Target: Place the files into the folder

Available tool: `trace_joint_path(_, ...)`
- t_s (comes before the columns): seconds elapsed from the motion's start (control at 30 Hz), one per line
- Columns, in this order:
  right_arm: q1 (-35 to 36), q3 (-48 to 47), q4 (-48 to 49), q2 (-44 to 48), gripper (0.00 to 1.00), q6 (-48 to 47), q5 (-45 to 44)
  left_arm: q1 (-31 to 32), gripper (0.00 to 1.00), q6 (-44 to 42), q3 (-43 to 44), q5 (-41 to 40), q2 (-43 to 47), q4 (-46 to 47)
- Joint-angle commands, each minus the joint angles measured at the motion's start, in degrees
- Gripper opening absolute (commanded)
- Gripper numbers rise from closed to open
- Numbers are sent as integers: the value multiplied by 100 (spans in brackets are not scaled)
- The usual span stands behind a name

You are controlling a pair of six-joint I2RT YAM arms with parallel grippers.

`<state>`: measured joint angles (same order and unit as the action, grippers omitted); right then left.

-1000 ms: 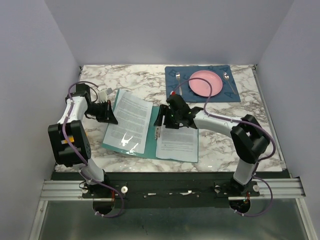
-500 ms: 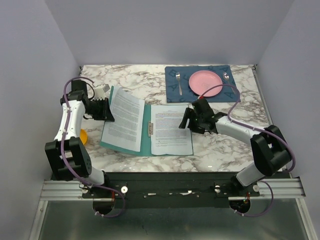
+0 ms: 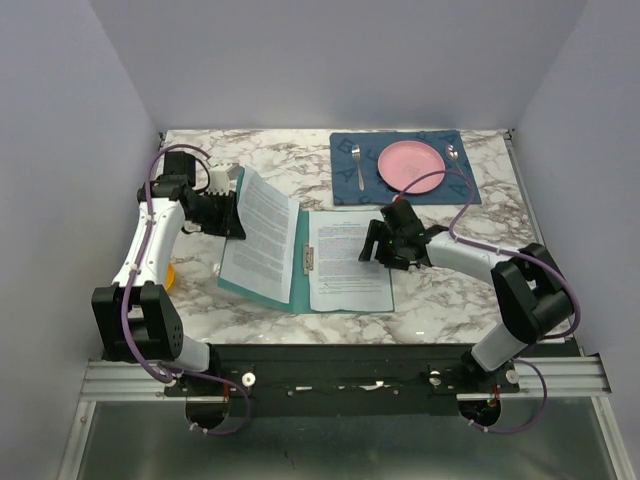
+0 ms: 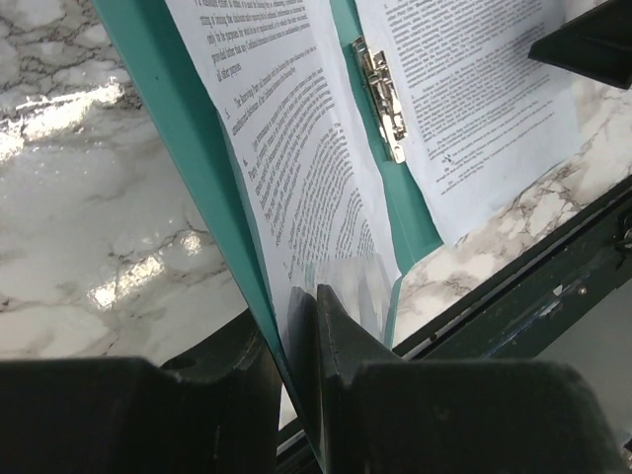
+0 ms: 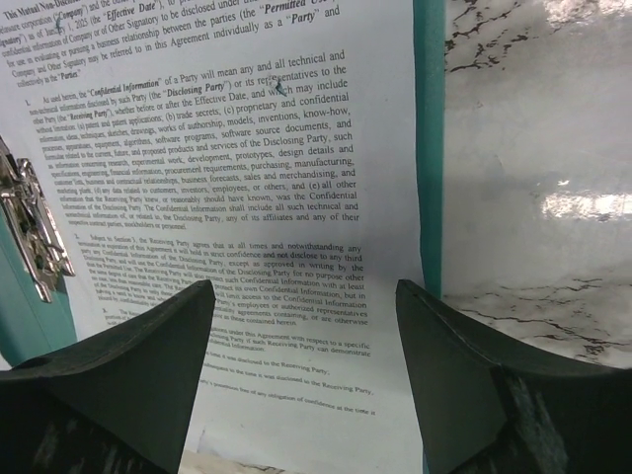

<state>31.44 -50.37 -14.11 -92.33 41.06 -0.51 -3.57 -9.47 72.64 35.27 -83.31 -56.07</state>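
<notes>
Left claw (image 4: 301, 296) narrow astride raised left cover of folder (image 4: 158, 118); grip we cannot tell. Right claw (image 5: 306, 291) wide above right-hand files (image 5: 247, 148).

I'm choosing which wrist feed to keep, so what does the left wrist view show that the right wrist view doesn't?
Left wrist only: the left fingers holding the folder's raised cover with a sheet against it. Right wrist only: the right fingers spread open over the flat sheet. Both: that flat sheet, the metal clip, teal folder and marble table.
</notes>
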Motion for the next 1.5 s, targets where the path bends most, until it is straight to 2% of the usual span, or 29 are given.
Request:
trace_joint_path(0.0, -68, -87, -276, 224, 82, -317, -475, 58, 24, 183, 215, -186, 166, -53)
trace_joint_path(0.3, -323, -105, -382, 296, 83, -362, -459, 93, 24, 191, 250, -178, 210, -53)
trace_joint_path(0.63, -314, -104, 242, -170, 81, -133, 507, 340, 25, 446, 356, 288, 324, -62)
trace_joint_path(0.8, -288, -122, 391, -346, 80, -10, 701, 849, 26, 648, 496, 576, 219, -35)
trace_joint_path(1.07, -86, -122, 558, -627, 80, 95, 974, 1552, 35, 921, 883, 1140, -299, 17)
trace_joint_path(1.1, -68, -140, 532, -671, 80, 104, 974, 1648, 39, 921, 927, 1166, -344, 35)
trace_joint_path(1.2, -59, -96, 304, -628, 81, 104, 703, 1983, 41, 930, 1103, 1246, -528, 96)
trace_joint_path(1.27, -68, -105, -63, -436, 82, 34, 211, 2219, 41, 930, 1261, 1194, -703, 114)
trace_joint_path(1.33, -94, -122, -328, -260, 84, -80, -322, 2352, 41, 1097, 1427, 1140, -827, 132)
trace_joint_path(1.47, -217, -131, -776, 171, 85, -186, -783, 2511, 41, 1149, 1586, 1079, -1090, 158)
